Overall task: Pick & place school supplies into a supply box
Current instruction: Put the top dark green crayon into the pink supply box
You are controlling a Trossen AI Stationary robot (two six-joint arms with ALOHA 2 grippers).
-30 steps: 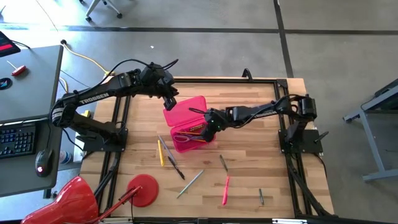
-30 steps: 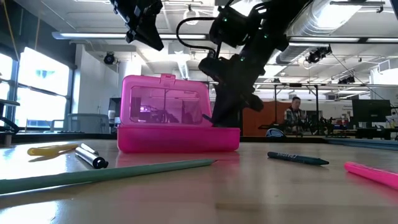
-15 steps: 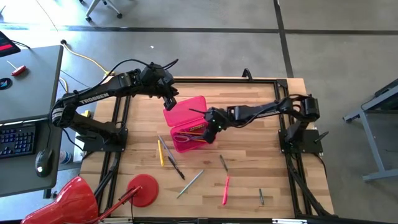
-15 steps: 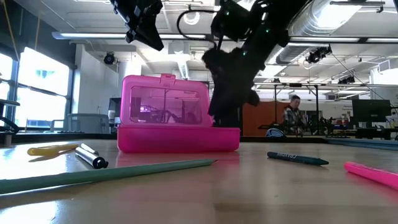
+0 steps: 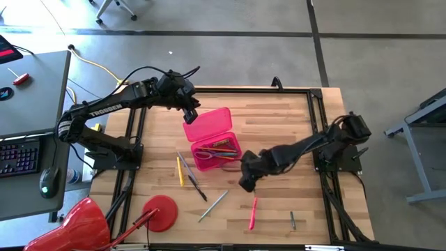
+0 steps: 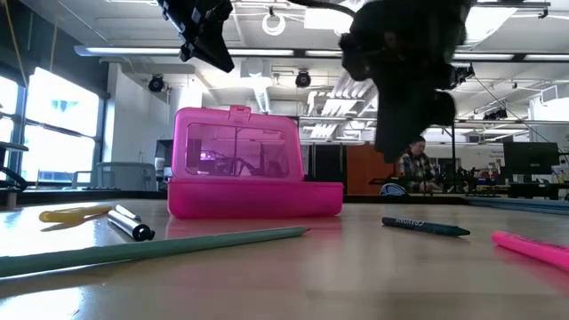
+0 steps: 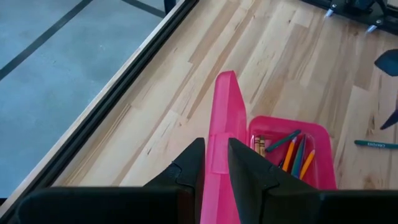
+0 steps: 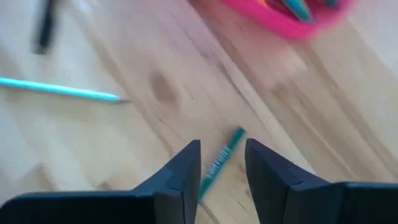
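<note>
The right gripper (image 5: 248,183) is seen with its two fingers (image 8: 180,171) spread apart and nothing between them; it is positioned above the table (image 5: 293,125), just beside the open supply box (image 5: 212,143) on the side nearer the front edge, directly over a dark green pen (image 8: 219,163) that lies flat on the wood. In the right wrist view this pen is framed in the gap between the fingers but is not touched. The left gripper (image 5: 189,111) is held high above the far edge of the box, where the raised hinged lid (image 7: 222,143) is seen in line with the gap between its fingers (image 7: 186,171); the fingers stand well above the lid, and they do not touch it. The bright pink box is placed near the middle of the table, with its lid upright, and several orange and green pencils (image 7: 292,152) are seen lying inside it. Further supplies remain loose on the table: a yellow pencil (image 5: 180,171) and a dark pen (image 5: 196,187) beside the box, a long light-green pencil (image 5: 213,206), a pink pen (image 5: 252,213) and a short dark pen (image 5: 293,220) toward the front edge. A red round disc (image 5: 160,211) rests at the front left corner.
</note>
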